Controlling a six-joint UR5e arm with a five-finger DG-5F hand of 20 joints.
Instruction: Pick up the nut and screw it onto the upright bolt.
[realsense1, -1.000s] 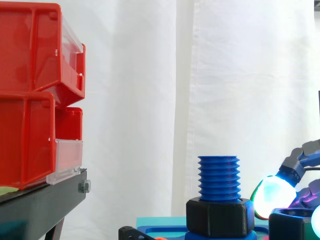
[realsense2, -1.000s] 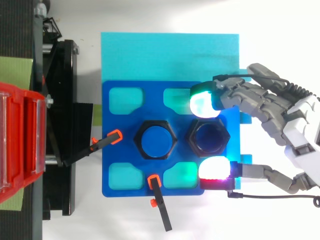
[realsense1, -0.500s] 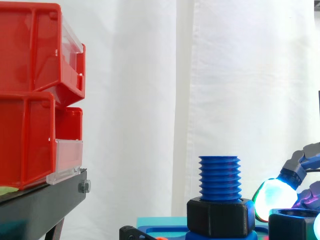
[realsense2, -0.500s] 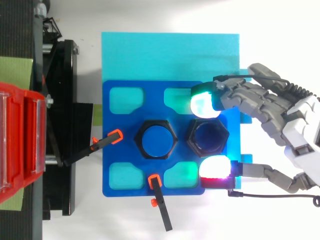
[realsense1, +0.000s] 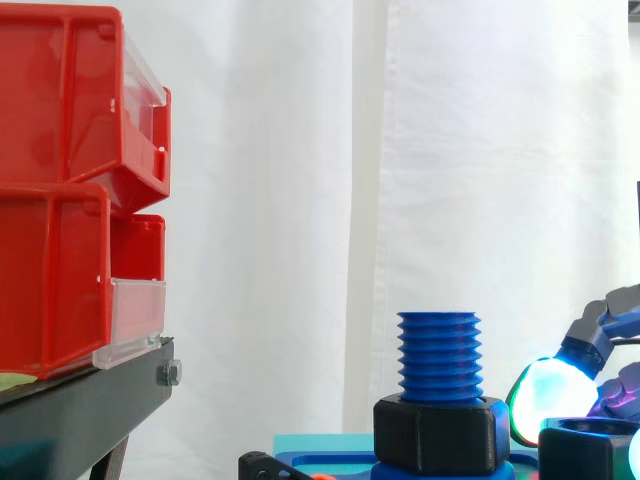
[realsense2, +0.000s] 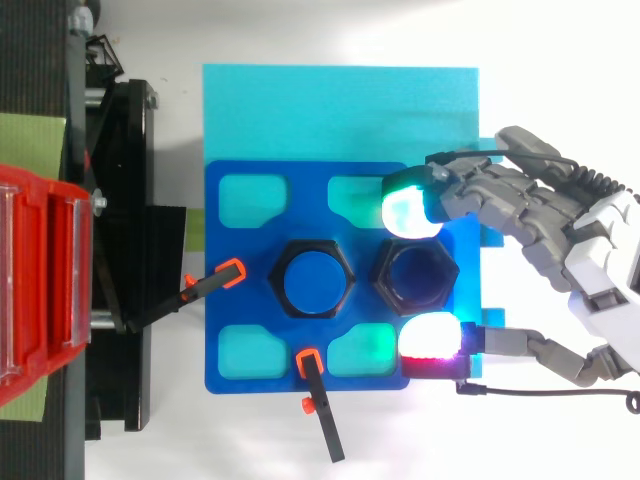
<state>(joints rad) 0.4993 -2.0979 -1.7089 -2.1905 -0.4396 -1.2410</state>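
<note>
Nut beside upright bolt, apparently pinched between curled, glowing-tipped fingers.

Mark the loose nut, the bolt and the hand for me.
loose nut (realsense1: 575, 455): side view, on its black side face.
bolt (realsense1: 438, 355): side view, middle of its blue thread.
hand (realsense2: 600, 270): top view, on its palm.

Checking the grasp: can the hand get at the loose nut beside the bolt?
Likely yes: the hand's pads sit against opposite sides of the loose nut, nothing lies between, and the bolt stands clear.
</note>
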